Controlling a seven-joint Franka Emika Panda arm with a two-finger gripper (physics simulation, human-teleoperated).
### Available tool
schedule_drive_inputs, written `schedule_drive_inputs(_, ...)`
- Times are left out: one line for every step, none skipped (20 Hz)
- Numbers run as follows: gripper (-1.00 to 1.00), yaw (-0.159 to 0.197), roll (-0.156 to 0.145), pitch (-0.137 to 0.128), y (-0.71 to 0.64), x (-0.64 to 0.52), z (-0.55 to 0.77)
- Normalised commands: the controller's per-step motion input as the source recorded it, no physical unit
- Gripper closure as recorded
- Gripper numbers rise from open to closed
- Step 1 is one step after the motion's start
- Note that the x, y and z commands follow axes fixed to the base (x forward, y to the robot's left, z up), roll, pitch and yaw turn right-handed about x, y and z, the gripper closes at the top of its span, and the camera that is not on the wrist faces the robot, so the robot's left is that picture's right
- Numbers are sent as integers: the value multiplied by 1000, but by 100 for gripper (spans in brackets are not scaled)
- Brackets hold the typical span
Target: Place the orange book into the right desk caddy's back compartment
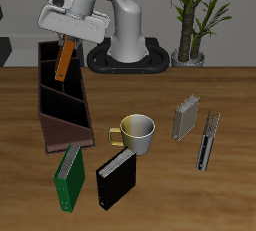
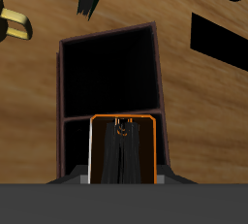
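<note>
My gripper (image 1: 66, 47) is shut on the orange book (image 1: 63, 63), holding it by its upper end. The book hangs slightly tilted over the back end of the right desk caddy (image 1: 52, 125), a long dark maroon box with partitions. In the wrist view the orange book (image 2: 123, 123) shows edge-on with its orange outline, just behind a partition of the caddy (image 2: 108, 117), with a dark open compartment beyond it. Whether the book's lower edge touches the caddy's floor I cannot tell.
A green book (image 1: 68, 178) and a black book (image 1: 115, 179) stand near the table's front edge. A yellow-and-white mug (image 1: 135, 133) sits beside the caddy. Two grey upright objects (image 1: 186, 118) stand across the table. A potted plant (image 1: 194, 15) is at the back.
</note>
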Motion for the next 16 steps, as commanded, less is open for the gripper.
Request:
schedule_drive_inputs(100,38,14,17,-68,47,-375)
schedule_drive_inputs(100,0,0,0,77,45,46)
schedule_drive_inputs(100,-34,-45,50,-157,45,-350)
schedule_drive_inputs(100,-56,-10,80,-127,50,-335)
schedule_drive_inputs(100,13,-4,12,-31,34,-214)
schedule_drive_inputs(100,-68,-25,114,-167,41,-437)
schedule_drive_inputs(100,16,1,71,69,56,-302)
schedule_drive_inputs(100,15,11,29,-51,-2,-210)
schedule_drive_inputs(100,-22,-54,30,-90,-15,-179)
schedule_drive_inputs(100,23,-6,6,113,49,-41)
schedule_drive_inputs(100,-16,-9,20,-28,23,-87)
schedule_drive_inputs(100,-13,-38,10,-113,-6,-114)
schedule_drive_inputs(100,-64,-101,70,-219,79,-164)
schedule_drive_inputs(100,-37,-15,96,-120,52,-256)
schedule_drive_inputs(100,28,-49,29,-224,49,-285)
schedule_drive_inputs(100,-34,-29,80,-162,49,-278)
